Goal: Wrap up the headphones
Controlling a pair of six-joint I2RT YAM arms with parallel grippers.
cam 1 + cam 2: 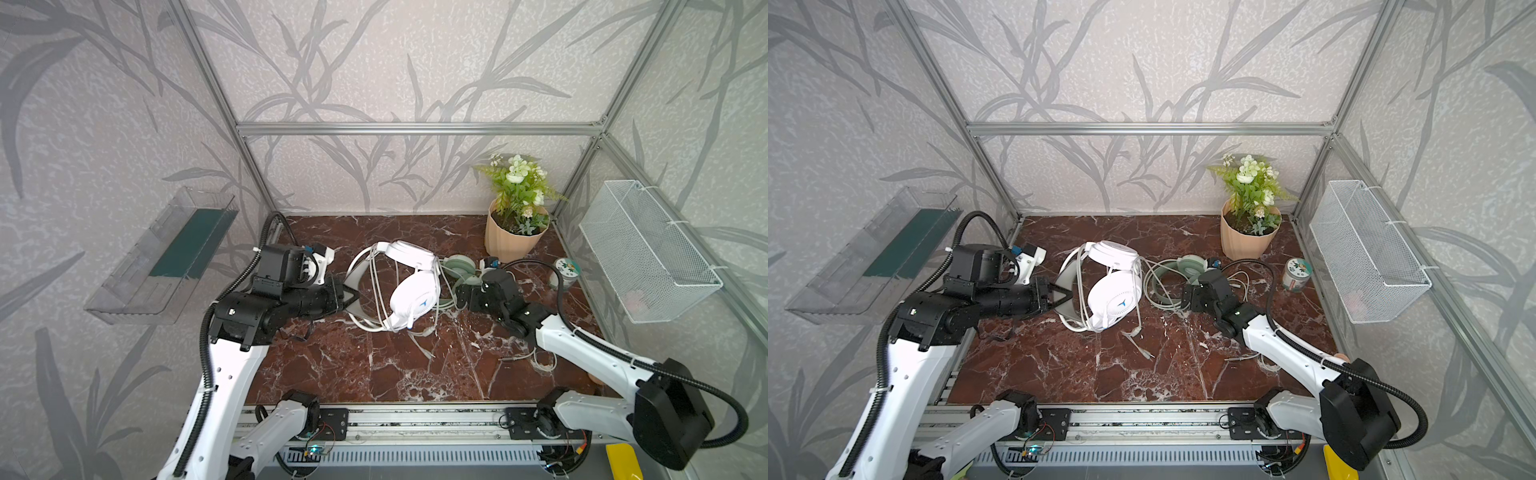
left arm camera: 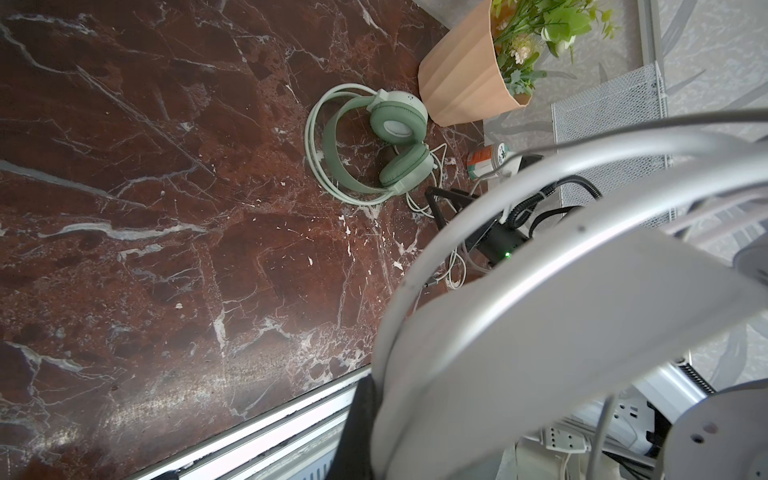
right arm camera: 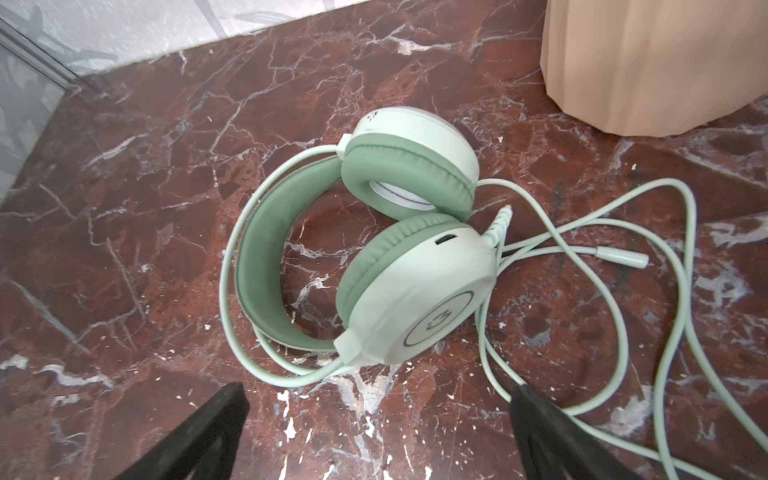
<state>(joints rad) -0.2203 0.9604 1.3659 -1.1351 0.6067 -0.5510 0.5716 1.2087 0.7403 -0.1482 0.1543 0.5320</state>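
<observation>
The white headphones (image 1: 415, 295) (image 1: 1113, 297) stand tilted mid-table, their pale cable (image 1: 370, 291) looped around the band and its plug end (image 1: 1144, 351) lying on the marble. My left gripper (image 1: 351, 297) (image 1: 1061, 296) is shut on their grey inner headband (image 2: 540, 332), which fills the left wrist view. The mint green headphones (image 1: 459, 266) (image 1: 1190, 264) (image 2: 395, 133) (image 3: 415, 266) lie flat just right of them. Their cable (image 3: 681, 257) sprawls loose. My right gripper (image 1: 460, 294) (image 3: 378, 395) hovers open just in front of the green earcups, holding nothing.
A peach flower pot (image 1: 513, 237) stands at the back right, close behind the green headset. A small round tin (image 1: 566, 270) sits to its right. A wire basket (image 1: 648, 253) hangs on the right wall and a clear tray (image 1: 166, 257) on the left.
</observation>
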